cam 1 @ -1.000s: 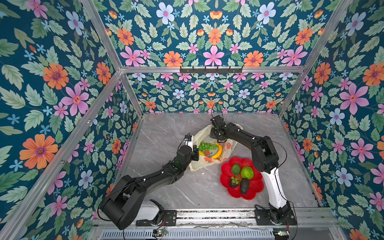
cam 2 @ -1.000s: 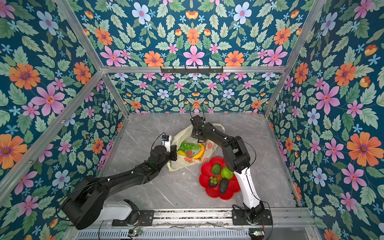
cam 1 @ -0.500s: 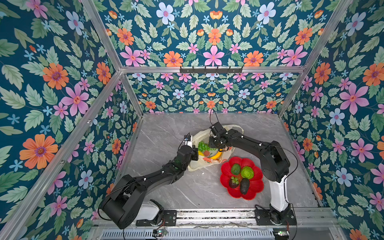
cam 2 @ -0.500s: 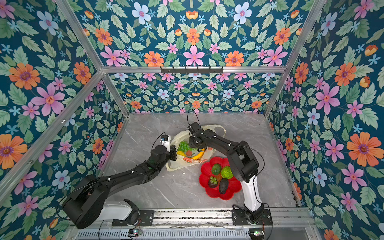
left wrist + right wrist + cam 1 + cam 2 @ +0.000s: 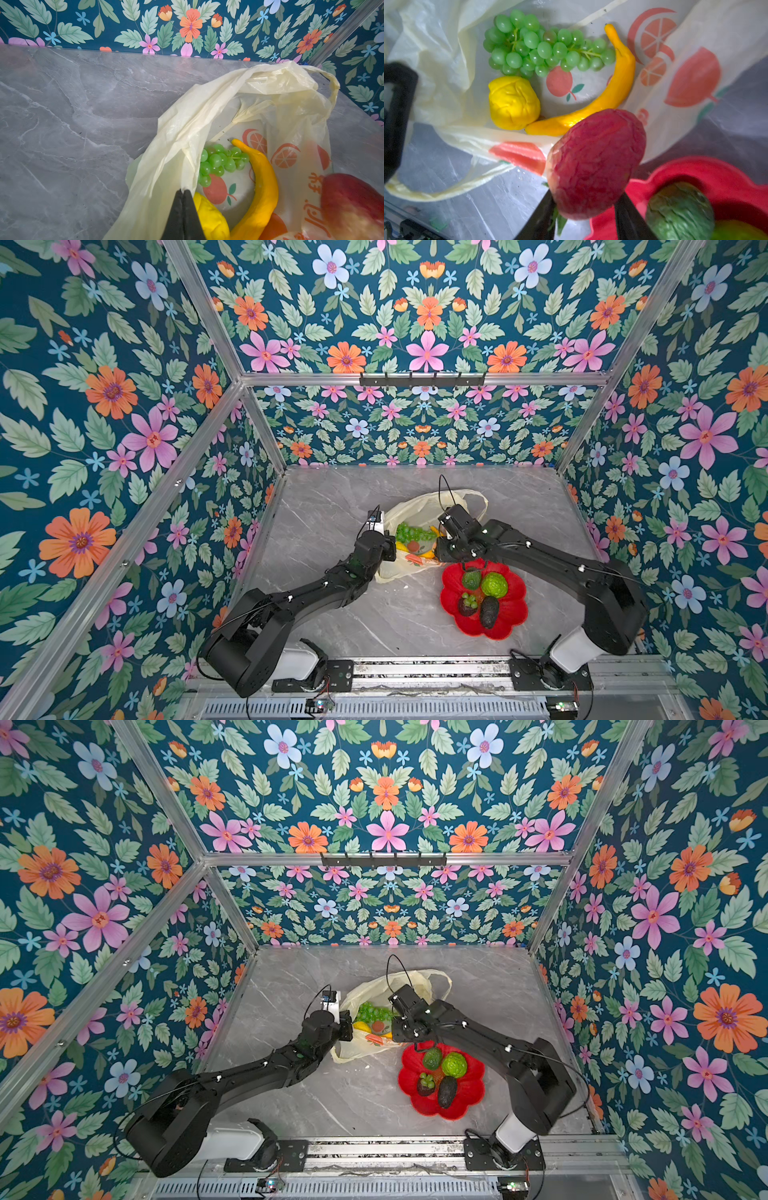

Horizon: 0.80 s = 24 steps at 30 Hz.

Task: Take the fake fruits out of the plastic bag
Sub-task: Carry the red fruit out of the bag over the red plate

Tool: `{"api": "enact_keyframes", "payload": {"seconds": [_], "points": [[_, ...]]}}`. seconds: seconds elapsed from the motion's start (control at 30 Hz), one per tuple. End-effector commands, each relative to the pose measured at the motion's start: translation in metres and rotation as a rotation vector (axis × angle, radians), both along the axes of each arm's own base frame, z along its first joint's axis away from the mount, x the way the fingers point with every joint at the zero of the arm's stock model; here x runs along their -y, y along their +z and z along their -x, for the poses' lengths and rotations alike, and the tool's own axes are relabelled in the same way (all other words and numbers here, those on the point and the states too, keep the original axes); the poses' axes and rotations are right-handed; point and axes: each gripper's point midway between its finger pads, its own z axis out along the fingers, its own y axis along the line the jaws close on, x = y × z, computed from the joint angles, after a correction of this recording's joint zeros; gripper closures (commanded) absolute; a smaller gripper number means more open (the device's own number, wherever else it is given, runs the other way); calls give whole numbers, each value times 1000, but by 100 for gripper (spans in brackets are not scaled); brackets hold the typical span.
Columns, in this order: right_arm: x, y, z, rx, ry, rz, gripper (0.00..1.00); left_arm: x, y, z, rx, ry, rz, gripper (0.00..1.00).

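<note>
Left jaws: shut on the bag (image 5: pixel 178 133) rim. Right jaws: gripping the red fruit (image 5: pixel 596 164) round its leafy end, by the bag edge, near the plate (image 5: pixel 695 165). Fruit looks light, soft, wrinkly, prob. slippy. Grapes (image 5: pixel 542 49), banana (image 5: pixel 618 83) & lemon (image 5: pixel 512 101) lie in the bag.
</note>
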Motion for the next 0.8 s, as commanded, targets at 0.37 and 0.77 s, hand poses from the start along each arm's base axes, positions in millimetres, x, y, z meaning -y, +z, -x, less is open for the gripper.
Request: {"api": "enact_keyframes", "payload": {"seconds": [0.37,0.77], "points": [[35,-16,78,-137,-1,70,56,-3,-1,-5,10,18,-25,100],[23,-39,88,-242,50,127,56,-6,3,-5,18,25,-29,100]]}}
